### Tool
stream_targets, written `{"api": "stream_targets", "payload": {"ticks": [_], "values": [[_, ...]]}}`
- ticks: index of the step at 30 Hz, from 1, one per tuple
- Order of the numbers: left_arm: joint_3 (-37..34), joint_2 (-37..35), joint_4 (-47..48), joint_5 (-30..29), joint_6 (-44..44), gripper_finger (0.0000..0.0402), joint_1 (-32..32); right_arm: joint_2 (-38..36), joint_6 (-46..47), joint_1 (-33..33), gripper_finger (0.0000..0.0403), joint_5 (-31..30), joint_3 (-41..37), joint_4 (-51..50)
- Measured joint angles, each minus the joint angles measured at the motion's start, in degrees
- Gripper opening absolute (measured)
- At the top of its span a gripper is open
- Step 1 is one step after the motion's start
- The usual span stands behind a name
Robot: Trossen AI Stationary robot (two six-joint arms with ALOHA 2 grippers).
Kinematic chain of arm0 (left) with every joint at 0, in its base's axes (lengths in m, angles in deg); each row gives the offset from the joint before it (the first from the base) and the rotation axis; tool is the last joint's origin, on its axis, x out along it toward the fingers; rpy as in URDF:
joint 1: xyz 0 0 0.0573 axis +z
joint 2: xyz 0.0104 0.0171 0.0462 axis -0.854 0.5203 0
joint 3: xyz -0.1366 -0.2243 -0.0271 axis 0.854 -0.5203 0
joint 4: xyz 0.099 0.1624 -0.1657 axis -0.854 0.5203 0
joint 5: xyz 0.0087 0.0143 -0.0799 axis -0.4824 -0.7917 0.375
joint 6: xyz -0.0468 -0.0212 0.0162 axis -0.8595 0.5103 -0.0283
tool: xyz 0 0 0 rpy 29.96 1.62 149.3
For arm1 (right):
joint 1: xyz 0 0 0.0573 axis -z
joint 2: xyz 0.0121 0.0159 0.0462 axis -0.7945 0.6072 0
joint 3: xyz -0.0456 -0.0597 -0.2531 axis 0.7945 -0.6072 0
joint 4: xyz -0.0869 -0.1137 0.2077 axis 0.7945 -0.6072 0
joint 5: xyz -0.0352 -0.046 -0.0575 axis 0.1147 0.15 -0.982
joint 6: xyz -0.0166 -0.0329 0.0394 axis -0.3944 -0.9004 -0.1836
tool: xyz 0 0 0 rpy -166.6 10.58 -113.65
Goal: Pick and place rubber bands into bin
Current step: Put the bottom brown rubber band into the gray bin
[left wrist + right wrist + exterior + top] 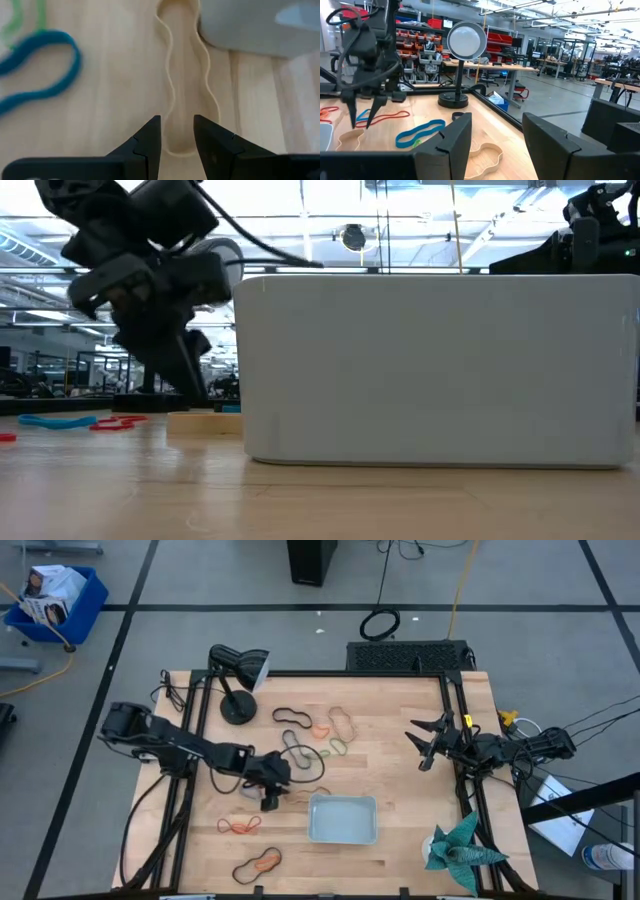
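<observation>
Left gripper (pixel 270 798) is down at the table just beside the bin's (pixel 343 819) left end, fingers pointing at the wood. In the left wrist view its fingers (pixel 147 142) stand partly open with a narrow gap, straddling the near end of a tan rubber band (pixel 187 85); the loop's end sits between the tips, jaws not closed on it, nothing lifted. That tan band runs up to the bin's pale corner (pixel 250 27), with a blue band (pixel 42 70) and a green one (pixel 17 17) off to the side. Right gripper (pixel 428 745) waits above the table's right side, well apart from the bin, fingers (pixel 452 140) partly open and empty. Bin sits at the table's front centre; it holds no bands. Other bands are scattered on the table (pixel 400 705): a black one (pixel 291 717), an orange one (pixel 321 730) and another tan one (pixel 342 720) toward the back near the desk lamp (pixel 237 680), a red one (pixel 240 826) and an orange-and-black pair (pixel 258 864) at the front left. Low view is mostly filled by the bin wall (pixel 440 370), left arm beside it, blue (pixel 55 421) and red (pixel 118 422) bands on the wood beyond.
</observation>
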Motion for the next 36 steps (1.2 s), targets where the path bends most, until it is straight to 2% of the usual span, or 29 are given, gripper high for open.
{"api": "stream_targets", "payload": {"ticks": [8, 17, 29, 36], "values": [[0.3, 4.4, -1.2, -1.8, -2.6, 0.0120, -0.3, 0.0, 0.0, 0.0, 0.0169, 0.0, 0.0, 0.0], [0.1, 4.4, -2.8, -1.9, -2.3, 0.0120, -0.3, 0.0, 0.0, 0.0, 0.0169, 0.0, 0.0, 0.0], [0.0, 4.4, -3.0, -6.1, -1.1, 0.0120, -0.1, 0.0, 0.0, 0.0, 0.0169, 0.0, 0.0, -0.4], [0.0, 4.4, -3.0, -10.8, -1.3, 0.0120, 0.0, 0.0, 0.0, 0.0, 0.0169, 0.0, 0.0, -0.4]]}}
